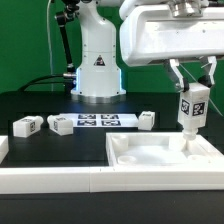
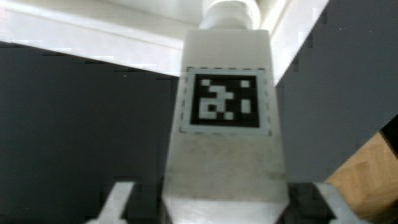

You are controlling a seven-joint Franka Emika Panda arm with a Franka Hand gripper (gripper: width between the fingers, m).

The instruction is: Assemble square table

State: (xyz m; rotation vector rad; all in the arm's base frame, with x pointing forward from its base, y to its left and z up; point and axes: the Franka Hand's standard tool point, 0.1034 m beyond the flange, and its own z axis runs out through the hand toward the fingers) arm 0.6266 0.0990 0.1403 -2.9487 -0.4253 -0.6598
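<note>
My gripper is shut on the top of a white block leg and holds it upright, its tag facing the camera. The leg's narrow lower end hangs above the near corner of the square slab on the exterior view's right. In the wrist view the leg fills the space between the fingers of the gripper, its peg pointing at the white slab. Three more legs lie on the black table: two on the exterior view's left, one behind the slab.
The marker board lies flat in front of the robot's white base. A long white rail runs along the front edge, and a white piece sits at the exterior view's far left. A green backdrop stands behind.
</note>
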